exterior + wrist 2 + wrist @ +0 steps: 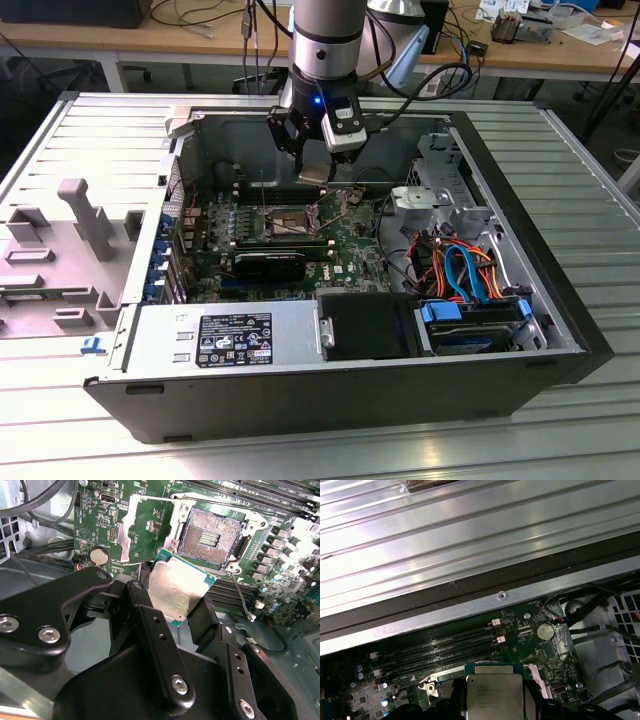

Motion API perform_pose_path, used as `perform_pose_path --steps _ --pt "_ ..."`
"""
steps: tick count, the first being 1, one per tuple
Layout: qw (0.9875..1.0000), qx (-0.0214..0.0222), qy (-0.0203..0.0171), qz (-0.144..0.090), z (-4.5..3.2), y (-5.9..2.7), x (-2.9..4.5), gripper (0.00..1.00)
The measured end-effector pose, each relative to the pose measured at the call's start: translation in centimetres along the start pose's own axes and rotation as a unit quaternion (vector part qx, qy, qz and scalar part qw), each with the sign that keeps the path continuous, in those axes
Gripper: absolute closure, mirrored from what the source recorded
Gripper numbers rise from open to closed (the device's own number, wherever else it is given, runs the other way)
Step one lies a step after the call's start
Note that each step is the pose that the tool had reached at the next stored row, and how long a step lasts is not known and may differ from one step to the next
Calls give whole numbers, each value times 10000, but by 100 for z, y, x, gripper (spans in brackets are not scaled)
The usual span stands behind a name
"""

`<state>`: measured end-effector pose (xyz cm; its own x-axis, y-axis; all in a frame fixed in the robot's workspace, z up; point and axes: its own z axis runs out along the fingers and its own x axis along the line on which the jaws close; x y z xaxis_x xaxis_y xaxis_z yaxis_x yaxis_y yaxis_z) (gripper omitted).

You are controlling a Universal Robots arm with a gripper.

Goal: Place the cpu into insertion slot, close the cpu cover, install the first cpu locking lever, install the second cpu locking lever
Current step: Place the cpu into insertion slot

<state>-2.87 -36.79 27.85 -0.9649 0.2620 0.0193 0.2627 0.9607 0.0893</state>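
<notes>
The cpu (180,587) is pinched at 2 of its edges by the black fingers (150,622) of the gripper (176,607). The chip is held a bit tilted, and its shiny grey top can be seen in both wrist views. It is held up in the air, near the slot (210,532) but not in it.

The slot is left open, and its gold-brown field of contacts is bare. The cover (131,527) is flipped up and back, just beside the slot. A thin wire lever (241,592) is seen sticking out from 1 corner of the slot, not locked down.

In the first wrist view, long black memory sticks (440,647) are seen lying side by side past the chip, and a round silver battery (545,631) is set in the board near them.

In the exterior view, the gripper is hung over the green board (350,262) inside an open case (300,400). The case is laid on its side on a ribbed metal table (590,190). A grey power box (230,340) is fitted by the near wall. Blue and orange wires (462,270) are bunched toward the exterior view's right.
</notes>
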Motion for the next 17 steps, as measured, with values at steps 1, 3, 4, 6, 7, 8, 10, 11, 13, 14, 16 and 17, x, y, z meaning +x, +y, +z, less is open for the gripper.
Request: perform_pose_path --steps 1,3,4,6,7,8,10,11,13,14,16,17 --pt "10000 0 0 2 0 0 0 45" --pt "10000 0 -1 6 0 0 0 45" --pt "10000 0 -1 8 0 0 0 45" --pt "10000 0 -1 13 1 0 0 45" --pt "10000 0 -1 15 1 0 0 45" --pt "10000 0 -2 20 1 0 0 45" --pt "10000 0 -2 28 1 0 0 45" --pt "10000 -1 -3 30 1 0 0 45" --pt "10000 -1 -3 34 1 0 0 45" --pt "10000 -1 -3 38 1 0 0 45" --pt "10000 -1 -4 46 2 0 0 45" --pt "10000 -1 -4 50 2 0 0 45"
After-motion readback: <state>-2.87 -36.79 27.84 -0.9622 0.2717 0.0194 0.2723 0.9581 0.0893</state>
